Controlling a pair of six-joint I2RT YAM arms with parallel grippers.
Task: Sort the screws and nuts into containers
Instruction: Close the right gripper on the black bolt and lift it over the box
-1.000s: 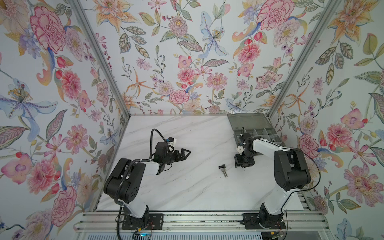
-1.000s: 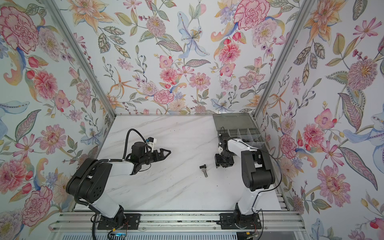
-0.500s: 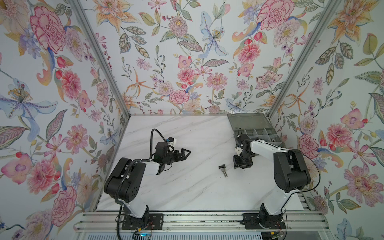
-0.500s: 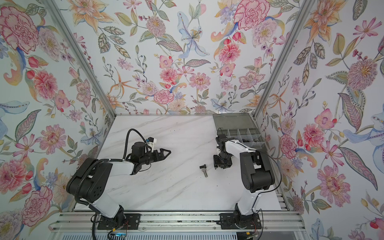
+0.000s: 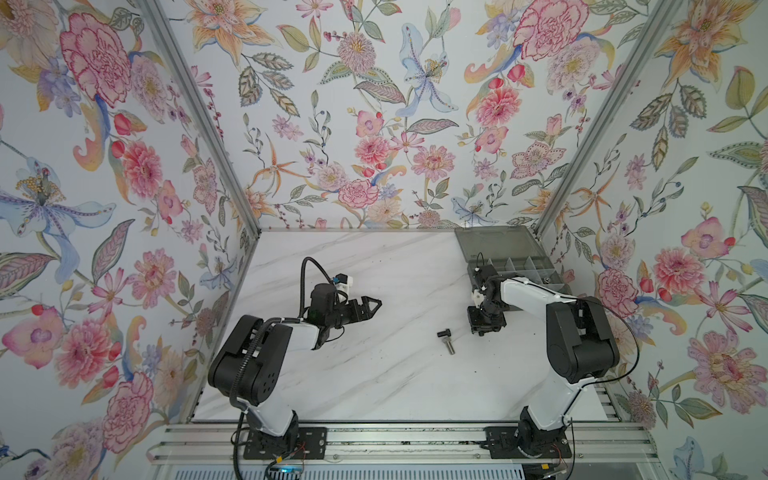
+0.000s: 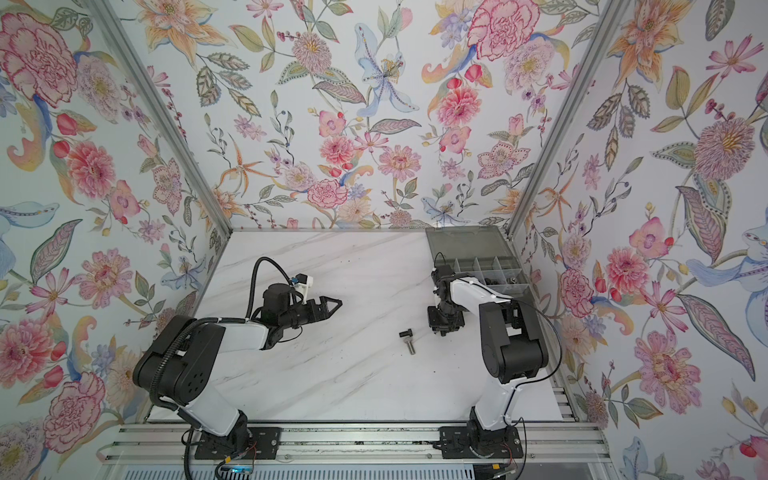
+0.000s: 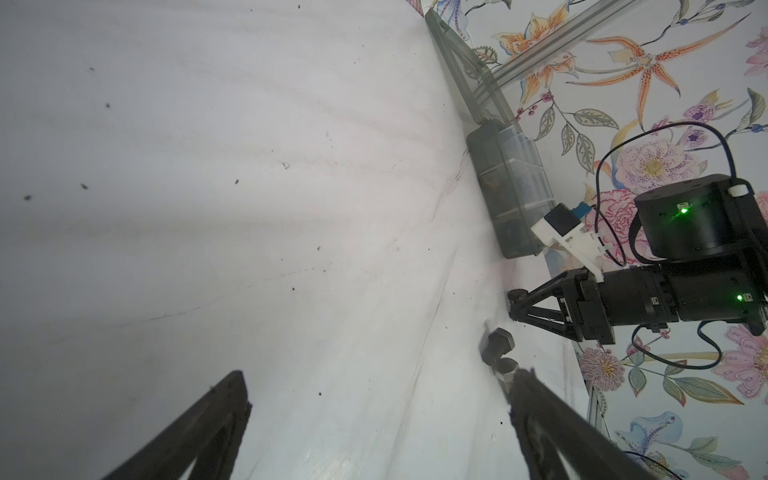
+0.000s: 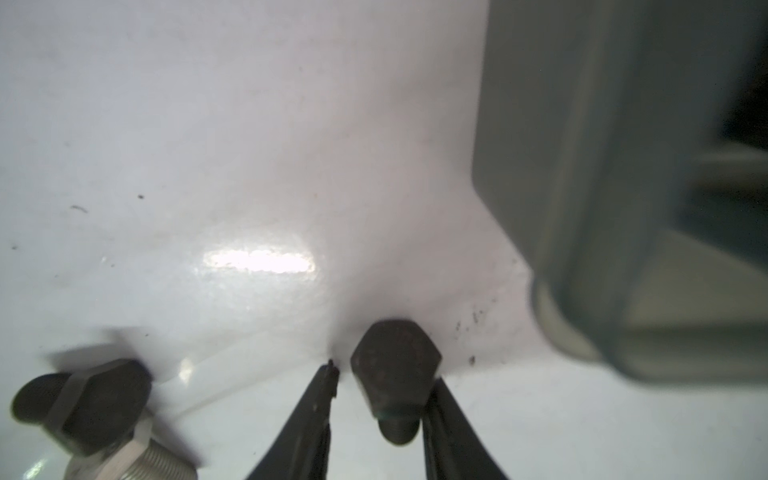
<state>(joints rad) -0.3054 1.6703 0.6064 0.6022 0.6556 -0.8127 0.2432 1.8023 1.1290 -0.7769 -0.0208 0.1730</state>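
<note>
Only right wrist, black screw (image 8: 395, 374) between fingers (image 8: 307, 419)

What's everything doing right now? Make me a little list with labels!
Right hand: low, straddling a dark bolt, small gap on one side
Left hand: open, holding nothing
Loose on table: black bolt beside silver bolt
Box: lid open, far right corner
</note>
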